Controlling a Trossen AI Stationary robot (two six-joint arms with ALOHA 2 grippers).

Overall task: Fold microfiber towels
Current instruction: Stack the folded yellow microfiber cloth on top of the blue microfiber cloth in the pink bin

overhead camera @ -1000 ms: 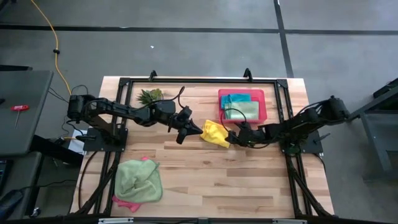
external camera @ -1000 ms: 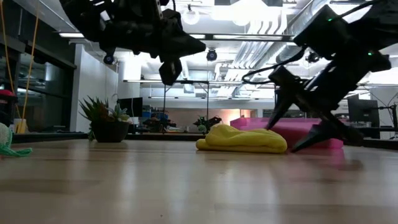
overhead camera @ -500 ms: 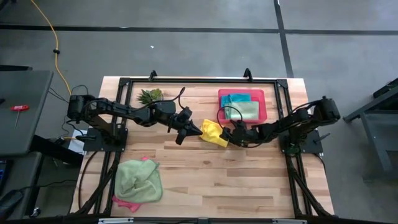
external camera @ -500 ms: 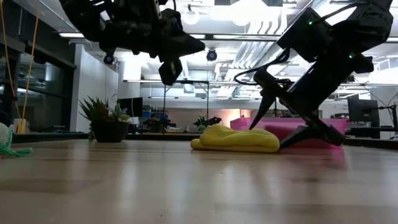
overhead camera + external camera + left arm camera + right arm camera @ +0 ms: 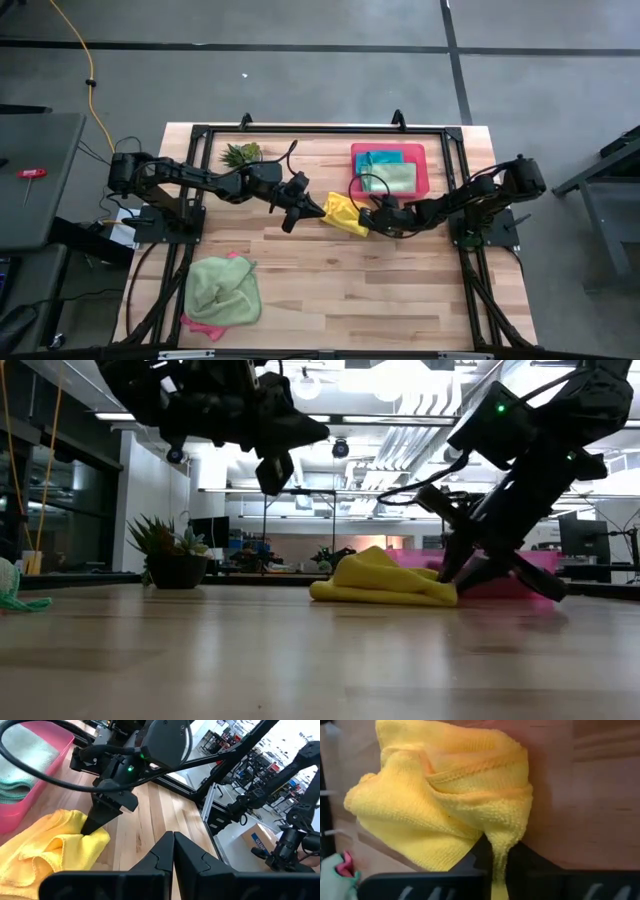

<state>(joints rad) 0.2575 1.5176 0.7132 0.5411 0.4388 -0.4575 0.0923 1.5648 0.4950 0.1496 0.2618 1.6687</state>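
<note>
Now right gripper (image 5: 492,862) pinches yellow towel's (image 5: 445,800) edge on table (image 5: 330,275).

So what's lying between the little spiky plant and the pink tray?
Only bare wooden table between plant and pink tray, seen in the high view.

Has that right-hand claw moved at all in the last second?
Yes. In the high view the right gripper has shut on the yellow towel.
</note>
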